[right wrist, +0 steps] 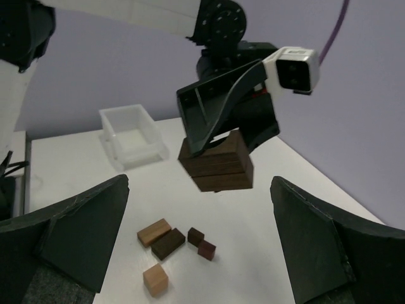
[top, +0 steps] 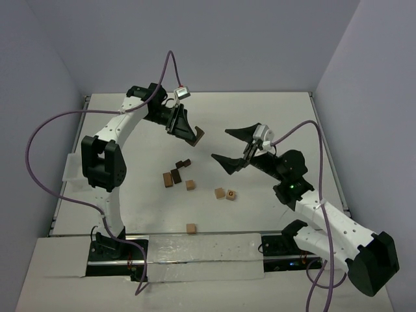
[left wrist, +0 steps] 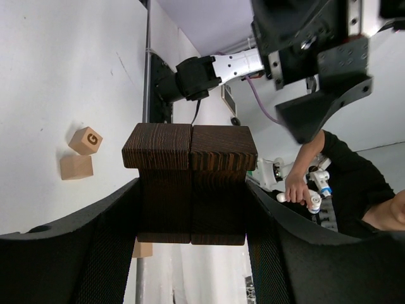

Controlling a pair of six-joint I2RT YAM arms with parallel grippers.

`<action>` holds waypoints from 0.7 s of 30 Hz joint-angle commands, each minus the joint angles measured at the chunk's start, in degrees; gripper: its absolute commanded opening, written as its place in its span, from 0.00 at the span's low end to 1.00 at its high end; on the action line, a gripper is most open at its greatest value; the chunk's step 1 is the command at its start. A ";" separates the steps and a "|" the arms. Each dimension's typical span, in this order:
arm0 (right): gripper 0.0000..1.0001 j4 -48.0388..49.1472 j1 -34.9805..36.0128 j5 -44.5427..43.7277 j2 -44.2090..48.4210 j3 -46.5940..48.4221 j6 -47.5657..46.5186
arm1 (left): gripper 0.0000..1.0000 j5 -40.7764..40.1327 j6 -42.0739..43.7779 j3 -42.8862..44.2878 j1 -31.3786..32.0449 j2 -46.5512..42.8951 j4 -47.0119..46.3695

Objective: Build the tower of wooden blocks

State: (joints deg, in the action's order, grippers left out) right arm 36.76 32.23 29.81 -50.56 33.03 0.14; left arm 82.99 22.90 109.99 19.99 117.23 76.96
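My left gripper [top: 192, 135] is shut on two dark brown blocks [left wrist: 190, 183] pressed side by side and holds them above the table's far middle. They also show in the right wrist view [right wrist: 218, 164], hanging in the air. My right gripper [top: 221, 144] is wide open and empty, just right of them. Below lie loose blocks: a cluster of a tan block [right wrist: 154, 232], a long dark block [right wrist: 168, 243] and two small dark cubes [right wrist: 195, 236], and a tan cube [right wrist: 155, 279]. A tan cube [top: 220, 193] and a cube marked G [top: 231, 194] lie further right.
A white plastic tray [right wrist: 130, 136] stands at the table's left edge [top: 71, 170]. One tan cube [top: 191, 228] lies alone near the front edge. A clear plastic sheet [top: 201, 257] covers the front between the arm bases.
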 commanded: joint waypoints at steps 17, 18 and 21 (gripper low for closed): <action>1.00 16.40 10.27 -15.06 -8.24 -3.92 -10.59 | 0.00 14.39 -4.95 0.59 -0.12 -3.94 0.92; 1.00 16.32 10.75 -15.41 -8.62 -3.71 -10.53 | 0.00 14.46 -5.04 0.65 -0.12 -4.01 0.92; 1.00 15.76 11.24 -15.87 -10.19 -2.58 -10.27 | 0.00 14.39 -5.30 0.90 -0.06 -4.10 1.07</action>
State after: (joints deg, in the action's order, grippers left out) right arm 49.31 42.36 17.10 -59.48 27.10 -10.79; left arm 83.00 18.34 110.26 19.99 116.68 76.96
